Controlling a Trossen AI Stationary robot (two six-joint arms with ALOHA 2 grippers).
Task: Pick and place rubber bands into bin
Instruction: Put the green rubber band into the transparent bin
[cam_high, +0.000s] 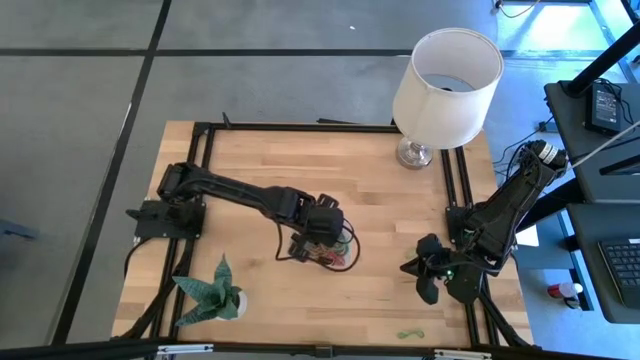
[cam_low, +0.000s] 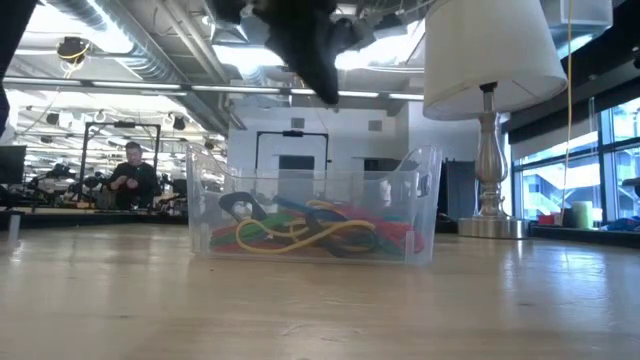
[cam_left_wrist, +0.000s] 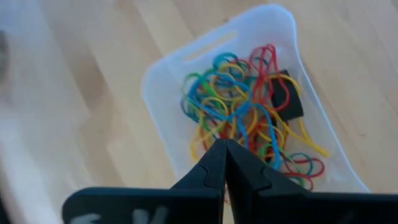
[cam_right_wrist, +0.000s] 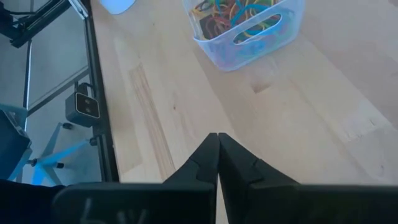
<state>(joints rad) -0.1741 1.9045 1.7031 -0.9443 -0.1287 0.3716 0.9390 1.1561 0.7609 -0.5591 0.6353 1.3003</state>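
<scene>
No brand, label or writing can be read in any view.

From above, the left gripper (cam_high: 322, 238) hangs over the bin (cam_high: 343, 254), which sits near the middle of the wooden table (cam_high: 250, 170). The right gripper (cam_high: 425, 272) waits near the table's right edge, well apart from the bin. One green rubber band (cam_high: 410, 333) lies alone on the wood near the front edge. A white lampshade (cam_high: 447, 70) stands at the far right corner and a green potted plant (cam_high: 212, 290) at the front left.

At table height, the clear bin (cam_low: 315, 215) holds a low tangle of rubber bands (cam_low: 300, 232) in yellow, red, blue and green. A dark arm hangs above it. A person (cam_low: 128, 177) stands far back in the room.

The left wrist view shows its fingers (cam_left_wrist: 208, 171) pressed together, tips meeting with nothing between them, just above the bin (cam_left_wrist: 161, 124). Inside lie looping bands (cam_left_wrist: 239, 109) and a black piece (cam_left_wrist: 286, 96).

The right wrist view shows its fingers (cam_right_wrist: 205, 158) likewise closed and empty over bare wood, the bin (cam_right_wrist: 245, 46) farther off.
</scene>
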